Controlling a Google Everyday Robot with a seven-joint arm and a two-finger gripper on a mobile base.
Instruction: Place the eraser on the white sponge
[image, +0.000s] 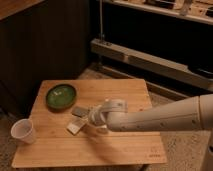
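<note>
A dark cabinet (45, 45) fills the upper left, and a low metal rack (150, 62) runs across the back right. In front of them stands a square wooden table (125, 92) on a speckled floor.

The white arm (165, 117) comes in from the right edge and reaches left across the table's middle. It ends in a rounded wrist, with the gripper (89, 118) at its tip, low over the left-centre of the table. The gripper's fingers are closed tight together. Its tip sits right at the eraser's right end, and whether it pinches the slab or only touches it cannot be told.

The green plate (50, 99) lies flat near the table's left rear part. A white paper cup (23, 131) stands upright at the front-left corner, well apart from the rest.

The eraser (79, 111), a thin grey slab, is just in front of the plate's right side, between the plate and the gripper. It looks level with the tabletop.

The sponge (74, 127), a small cream block, lies on the table just in front of the eraser and to the left of the gripper, with a narrow strip of wood between it and the eraser. Nothing rests on it.
</note>
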